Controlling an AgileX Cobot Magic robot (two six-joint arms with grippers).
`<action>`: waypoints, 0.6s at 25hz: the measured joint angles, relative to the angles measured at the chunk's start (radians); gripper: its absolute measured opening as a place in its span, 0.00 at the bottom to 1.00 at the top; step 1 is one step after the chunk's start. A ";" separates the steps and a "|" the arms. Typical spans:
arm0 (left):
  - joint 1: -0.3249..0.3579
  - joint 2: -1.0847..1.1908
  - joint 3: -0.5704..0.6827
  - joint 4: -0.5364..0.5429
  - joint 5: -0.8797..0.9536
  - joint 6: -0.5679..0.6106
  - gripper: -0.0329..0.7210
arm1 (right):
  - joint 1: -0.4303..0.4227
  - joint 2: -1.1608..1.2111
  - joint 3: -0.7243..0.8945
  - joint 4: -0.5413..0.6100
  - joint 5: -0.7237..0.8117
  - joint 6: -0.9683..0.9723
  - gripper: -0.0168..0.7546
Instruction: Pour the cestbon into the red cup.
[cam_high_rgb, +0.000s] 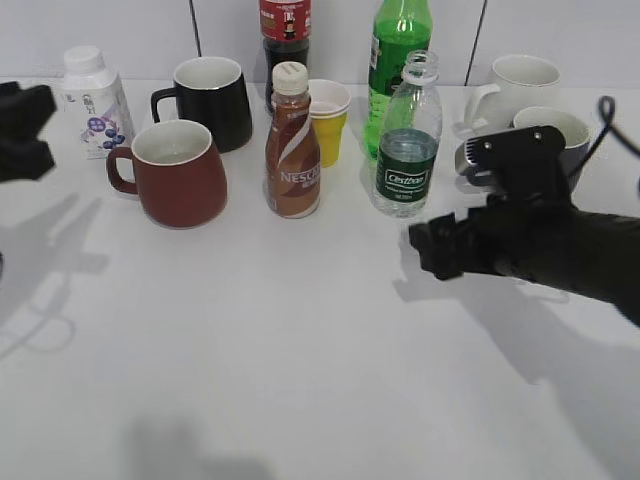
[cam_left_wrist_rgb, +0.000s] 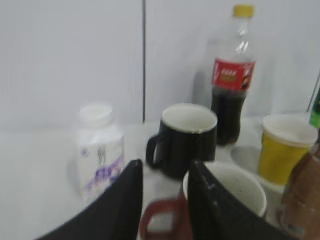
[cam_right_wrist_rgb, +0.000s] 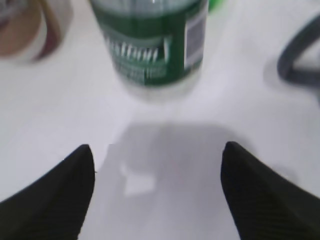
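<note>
The water bottle (cam_high_rgb: 408, 135) stood upright on the tabletop (cam_high_rgb: 300, 350), uncapped, just ahead of the right pincer (cam_high_rgb: 425, 245) and not touching it; in the right wrist view its green label (cam_right_wrist_rgb: 152, 42) sat centred between the two fingers (cam_right_wrist_rgb: 55, 200), a strip of bare tabletop separating them from it. Water level appeared to reach about the label's upper edge, so the judgement was moderate weight, low centre. The wall was thin ribbed clear plastic: likely to buckle under a hard squeeze and push water out of the open neck, and probably slick on the label. Best hold judged to be at the labelled band, around mid-height, with modest force. The right pincer was spread wide, wider than the bottle, holding nothing. The red cup (cam_high_rgb: 178, 172) stood well off to that pincer's left, beyond the brown coffee bottle (cam_high_rgb: 292, 145). The left pincer (cam_left_wrist_rgb: 162, 200) hovered high up, off to the left of the cup's handle (cam_left_wrist_rgb: 160, 222), fingers narrowly parted, gripping nothing; it was not touching the handle.
</note>
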 joint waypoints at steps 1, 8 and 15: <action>-0.003 -0.038 -0.021 -0.023 0.088 -0.001 0.36 | 0.000 -0.027 -0.001 0.000 0.061 0.000 0.79; -0.013 -0.284 -0.241 -0.041 1.024 -0.001 0.36 | 0.000 -0.262 -0.040 -0.008 0.572 0.000 0.79; -0.013 -0.490 -0.313 -0.040 1.718 -0.001 0.36 | 0.000 -0.508 -0.071 0.009 1.076 0.001 0.79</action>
